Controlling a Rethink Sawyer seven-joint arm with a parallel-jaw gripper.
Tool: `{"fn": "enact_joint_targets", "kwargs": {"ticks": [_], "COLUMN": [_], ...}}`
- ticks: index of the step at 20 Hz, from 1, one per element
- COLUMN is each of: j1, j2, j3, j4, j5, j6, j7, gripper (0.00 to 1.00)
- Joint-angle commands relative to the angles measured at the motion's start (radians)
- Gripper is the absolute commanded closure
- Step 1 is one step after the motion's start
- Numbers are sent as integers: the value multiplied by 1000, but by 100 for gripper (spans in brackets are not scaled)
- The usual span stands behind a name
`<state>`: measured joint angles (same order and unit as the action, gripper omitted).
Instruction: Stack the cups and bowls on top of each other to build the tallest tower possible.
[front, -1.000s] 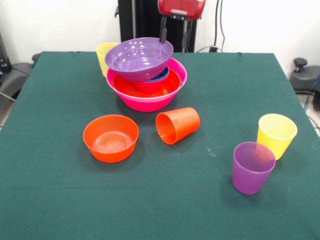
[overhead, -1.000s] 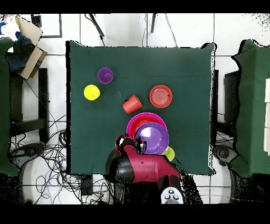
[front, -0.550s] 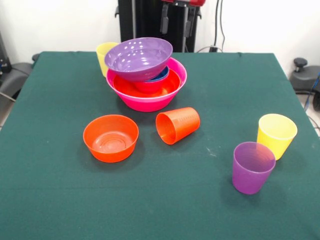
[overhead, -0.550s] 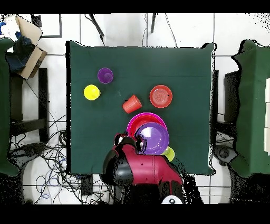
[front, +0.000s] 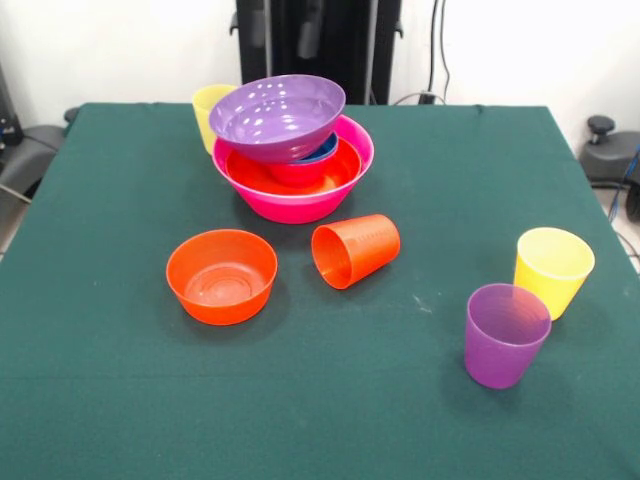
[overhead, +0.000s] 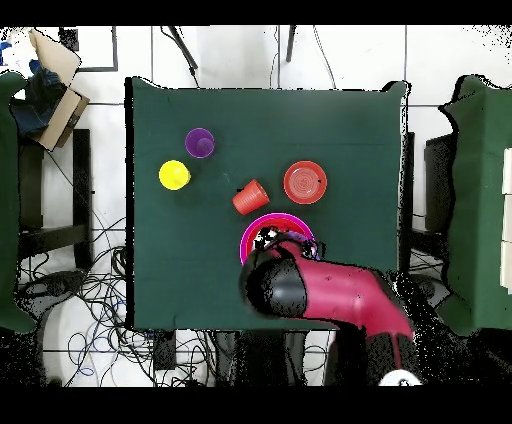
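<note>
The tower stands at the back of the table: a big pink bowl (front: 295, 200) holds a wide orange bowl (front: 250, 172), a small bowl (front: 300, 174) and a blue bowl (front: 324, 152), with the purple bowl (front: 278, 115) tilted on top. Loose on the cloth are a small orange bowl (front: 221, 275), an orange cup (front: 356, 249) on its side, a yellow cup (front: 553, 268) and a purple cup (front: 506, 334). A second yellow cup (front: 207, 108) stands behind the tower. The gripper (overhead: 266, 238) shows from above, over the pink bowl (overhead: 258, 222).
The red and black arm (overhead: 330, 295) covers most of the tower in the overhead view. A cardboard box (overhead: 55, 85) and chairs stand beyond the table's sides. The green tablecloth (front: 300, 400) reaches the front edge.
The gripper has risen from the purple bowl's rim and nearly left the front view. From above, the arm has swung across the tower. The purple bowl stays on the pile.
</note>
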<state>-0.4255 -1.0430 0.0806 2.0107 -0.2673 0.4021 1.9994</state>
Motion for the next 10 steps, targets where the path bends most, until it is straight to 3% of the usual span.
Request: {"fn": "enact_joint_targets", "kwargs": {"ticks": [1,10], "j1": [-113,-188], "j2": [69,163], "j3": [229,338], "j4": [-235,-341], "j5": [-27,-100], "j6": [191,230], "j7": [-311,-315], "gripper": [0,0]}}
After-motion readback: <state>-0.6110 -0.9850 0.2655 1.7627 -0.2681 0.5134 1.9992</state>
